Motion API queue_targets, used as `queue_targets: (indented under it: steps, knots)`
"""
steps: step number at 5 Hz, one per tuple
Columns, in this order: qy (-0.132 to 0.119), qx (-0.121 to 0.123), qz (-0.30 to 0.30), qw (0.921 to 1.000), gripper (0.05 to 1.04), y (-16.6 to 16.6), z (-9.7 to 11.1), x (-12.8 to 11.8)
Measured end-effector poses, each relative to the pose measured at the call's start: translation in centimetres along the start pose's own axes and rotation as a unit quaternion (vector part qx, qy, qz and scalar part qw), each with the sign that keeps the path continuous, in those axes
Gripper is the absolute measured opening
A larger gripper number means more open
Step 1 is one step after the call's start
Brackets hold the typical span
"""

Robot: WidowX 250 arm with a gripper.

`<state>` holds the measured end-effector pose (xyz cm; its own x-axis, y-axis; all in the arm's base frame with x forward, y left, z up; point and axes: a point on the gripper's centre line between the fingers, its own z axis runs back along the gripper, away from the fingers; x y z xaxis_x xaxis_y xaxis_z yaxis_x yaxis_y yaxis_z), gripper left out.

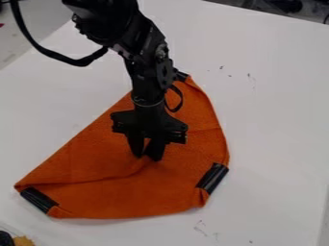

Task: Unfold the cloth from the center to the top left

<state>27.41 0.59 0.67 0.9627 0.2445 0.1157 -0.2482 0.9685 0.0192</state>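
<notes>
The black gripper (146, 156) points down over the middle of the orange cloth (103, 166), its fingers close together at the cloth's surface. It is shut on a bit of the cloth, and small creases run out from the fingertips. The cloth lies folded, with a long straight edge running from its lower left up toward the top. Black patches mark its corners at the lower left, the lower right and the top. Part of its upper area is hidden behind the arm.
The white table (270, 96) surrounds the cloth, with small dark marks on it at the upper right and below the cloth. A dark and yellowish object (23, 240) sits at the bottom left corner. A black cable loops beside the arm at the upper left.
</notes>
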Motion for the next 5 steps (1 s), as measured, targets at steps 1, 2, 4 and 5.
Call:
queue_targets:
  steps: [1, 2, 4, 5]
  knots:
    - [0.002, -0.001, 0.003, 1.0, 0.163, 0.0, 0.0, -0.1]
    - [-0.005, -0.004, 0.009, 0.9999, 0.079, 0.1, 0.9, -0.3]
    - [-0.062, 0.028, 0.091, 0.9935, 0.068, 5.2, 5.6, 1.2]
    - [-0.075, 0.014, 0.113, 0.9906, 0.068, 9.0, 5.0, 3.1]
